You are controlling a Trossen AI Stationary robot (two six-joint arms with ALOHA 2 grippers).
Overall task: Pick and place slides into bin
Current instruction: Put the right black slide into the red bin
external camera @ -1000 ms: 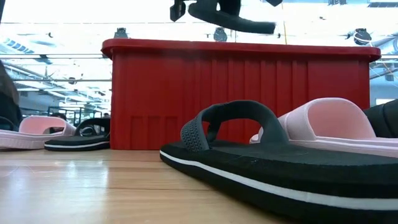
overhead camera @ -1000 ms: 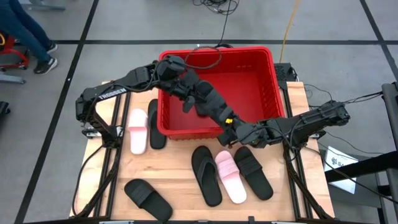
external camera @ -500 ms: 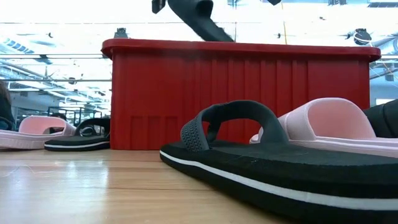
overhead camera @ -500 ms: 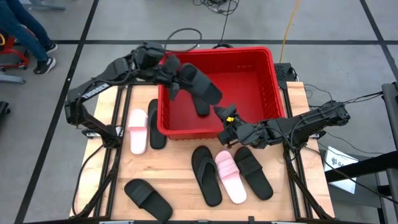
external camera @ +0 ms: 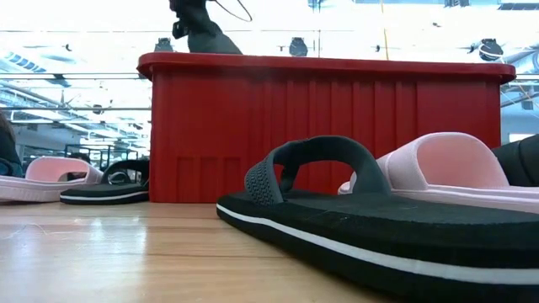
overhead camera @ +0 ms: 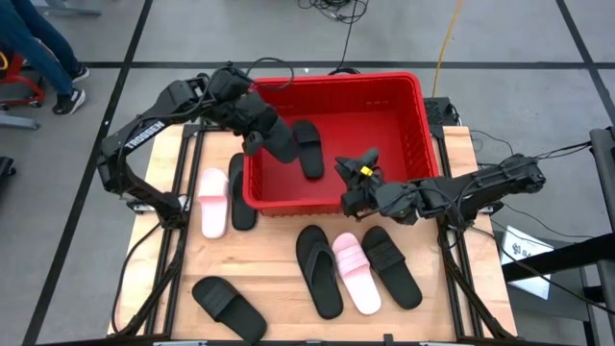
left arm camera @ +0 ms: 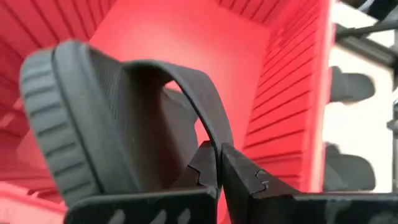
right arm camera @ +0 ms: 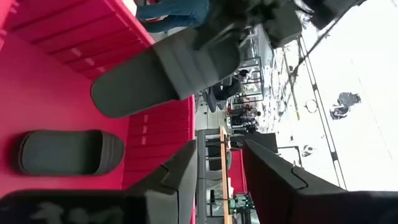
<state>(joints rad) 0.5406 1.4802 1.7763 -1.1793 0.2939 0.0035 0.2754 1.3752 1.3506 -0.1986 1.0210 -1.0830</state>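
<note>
My left gripper [left arm camera: 219,163] pinches a black slide's [left arm camera: 118,130] strap over the red bin [overhead camera: 408,88], while my right gripper [right arm camera: 217,171] hangs spread, empty.

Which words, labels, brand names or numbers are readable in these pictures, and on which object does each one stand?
"TROSSEN": white letters along the left arm's dark link, high view.
White paper sheet on the floor to the right of the table: dark print, too small to read.
Slides and red bin: no readable text.
</note>
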